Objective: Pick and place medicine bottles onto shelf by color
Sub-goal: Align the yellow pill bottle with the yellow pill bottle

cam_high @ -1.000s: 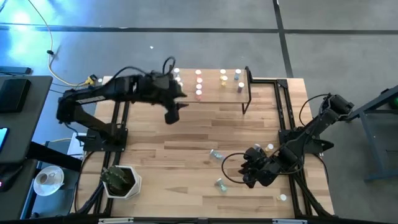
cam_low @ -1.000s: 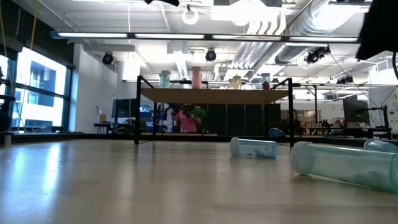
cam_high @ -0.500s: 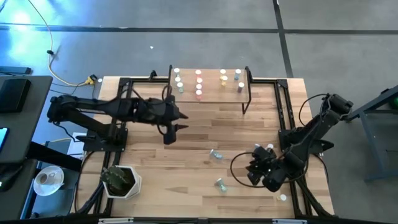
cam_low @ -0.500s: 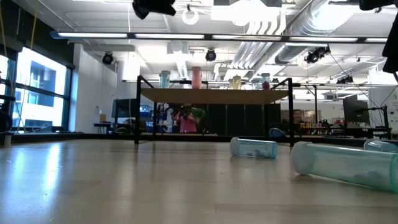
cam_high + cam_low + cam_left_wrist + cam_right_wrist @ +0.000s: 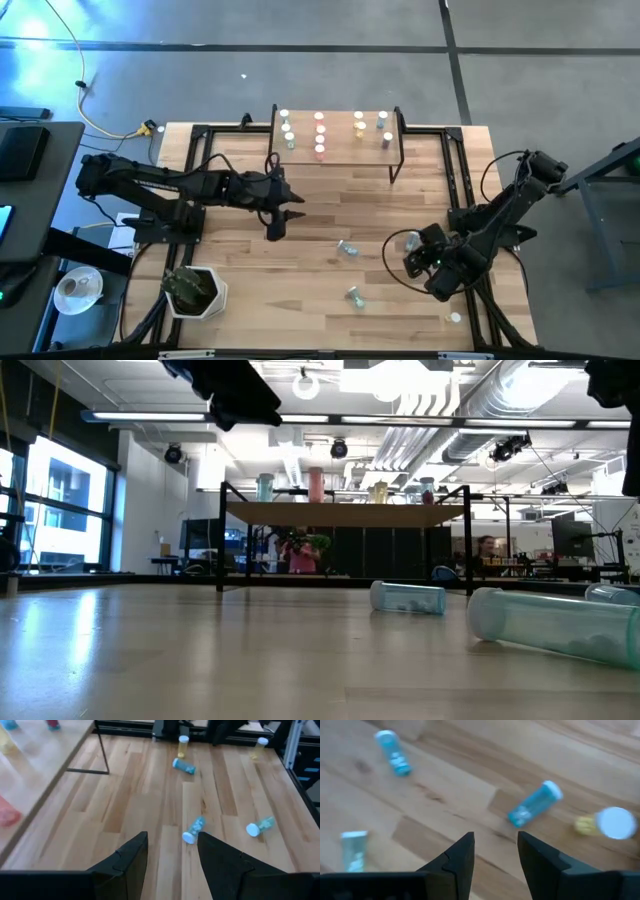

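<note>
The shelf (image 5: 335, 142) stands at the table's far middle on thin black legs, with several upright medicine bottles (image 5: 320, 128) in rows by colour; it also shows in the low view (image 5: 345, 513). Teal bottles lie on their sides on the table (image 5: 347, 248) (image 5: 354, 295). My left gripper (image 5: 285, 213) is open and empty, near of the shelf's left end and above the table; a teal bottle (image 5: 193, 829) lies ahead of its fingers. My right gripper (image 5: 412, 256) is open and empty, above the table's right half, over a teal bottle (image 5: 535, 804).
More bottles are loose on the right half: two upright yellow ones with white caps (image 5: 610, 823), one of them at the near right (image 5: 455, 318). A white pot with a plant (image 5: 195, 290) stands at the near left. Black frame rails (image 5: 460, 190) run along the sides.
My left gripper has drawn back from the shelf's front edge toward the table's near edge and come lower. My right gripper has gone a little toward the right and far edges. No bottle has moved.
</note>
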`<state>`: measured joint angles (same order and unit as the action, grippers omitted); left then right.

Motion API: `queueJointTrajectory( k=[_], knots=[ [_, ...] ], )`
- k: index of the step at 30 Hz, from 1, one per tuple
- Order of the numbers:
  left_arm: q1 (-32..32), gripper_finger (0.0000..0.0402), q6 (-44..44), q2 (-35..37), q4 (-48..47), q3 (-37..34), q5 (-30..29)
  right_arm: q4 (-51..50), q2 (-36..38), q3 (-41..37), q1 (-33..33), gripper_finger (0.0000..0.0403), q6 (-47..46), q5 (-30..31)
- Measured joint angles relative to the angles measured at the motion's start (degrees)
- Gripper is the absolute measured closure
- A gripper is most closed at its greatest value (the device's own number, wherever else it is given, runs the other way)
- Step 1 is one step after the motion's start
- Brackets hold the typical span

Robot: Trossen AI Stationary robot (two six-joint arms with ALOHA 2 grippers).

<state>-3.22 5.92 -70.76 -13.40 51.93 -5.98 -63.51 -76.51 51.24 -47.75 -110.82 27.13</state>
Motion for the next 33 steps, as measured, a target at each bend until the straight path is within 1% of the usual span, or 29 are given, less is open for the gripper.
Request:
queueJointTrajectory(
  k=[7,11,16,20,23,30,33],
  knots=[
    [2.14,0.0241,0.5,0.0,2.21,-0.53,0.08,-8.24,0.0,0.0,0.0,0.0261,-7.55,-1.21],
    [3.13,0.0241,-0.46,0.0,2.56,-0.53,0.14,-10.94,0.0,0.0,0.0,0.0256,-8.75,-2.46],
    [3.85,0.0241,-0.53,0.0,2.56,-0.53,0.13,-12.95,0.0,0.0,0.0,0.0227,-8.77,-7.03],
    [4.08,0.0241,-0.53,0.0,2.56,-0.53,0.11,-14.54,0.0,0.0,0.0,0.0204,-10.43,-7.27],
    [4.08,0.0241,-0.53,0.0,2.56,-0.53,0.09,-16.84,0.02,-0.45,-0.27,0.0199,-12.72,-7.15],
    [4.08,0.0241,-0.53,0.0,2.54,-0.53,0.09,-16.35,0.0,-6.3,-2.51,0.0198,-21.7,-7.61],
    [4.08,0.0241,-0.53,0.0,2.54,-0.53,0.07,-13.7,0.0,-7.6,-2.69,0.0198,-21.75,-7.53]
  ],
)
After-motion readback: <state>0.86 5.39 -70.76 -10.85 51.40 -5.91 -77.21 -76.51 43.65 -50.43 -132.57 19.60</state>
